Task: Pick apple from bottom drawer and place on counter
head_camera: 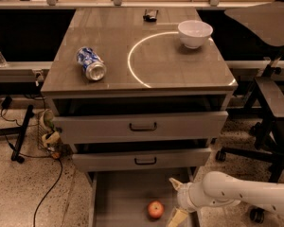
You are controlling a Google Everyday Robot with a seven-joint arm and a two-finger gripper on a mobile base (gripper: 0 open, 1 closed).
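The apple [155, 209], small and red-orange, lies on the floor of the open bottom drawer [118, 197] near its front middle. My gripper [175, 200] comes in from the right on a white arm, with its two pale fingers [176, 216] spread open just right of the apple, not touching it. The counter [113, 56] is the glossy grey-brown cabinet top with a thin white circle line [132, 65] on it.
A blue-and-white can [91, 64] lies on its side on the counter's left. A white bowl [194, 33] stands at its back right, a small black object [150, 15] at the back. Two closed drawer fronts [142, 126] sit above the open one. A chair [270, 103] stands right.
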